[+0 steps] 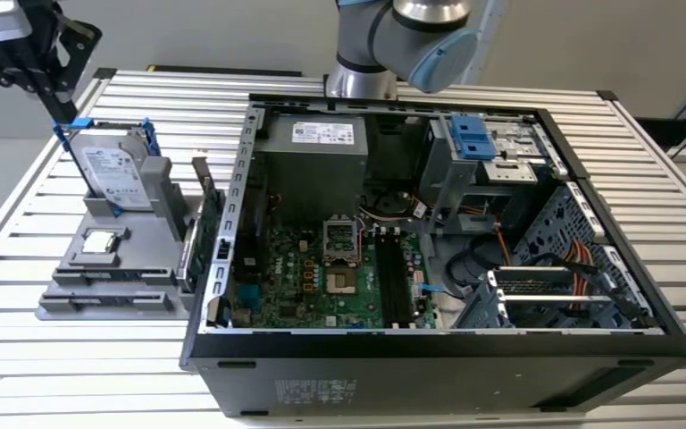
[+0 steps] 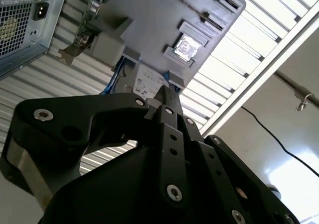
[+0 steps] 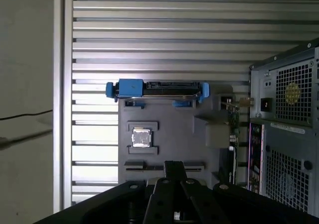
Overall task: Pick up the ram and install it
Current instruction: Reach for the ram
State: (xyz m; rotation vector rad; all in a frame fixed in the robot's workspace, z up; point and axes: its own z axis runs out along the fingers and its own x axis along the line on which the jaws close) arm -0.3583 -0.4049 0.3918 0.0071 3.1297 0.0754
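— One gripper (image 1: 64, 113), fingers closed together on nothing, is hovering over the gray parts holder (image 1: 57, 309).
— And the ram (image 1: 117, 274)?
— It is lying in the holder's slot just beside the processor chip (image 1: 103, 241); the open computer case (image 1: 439, 349) is sitting alongside.

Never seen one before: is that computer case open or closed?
Open: the case has no side cover, and its motherboard lies exposed.
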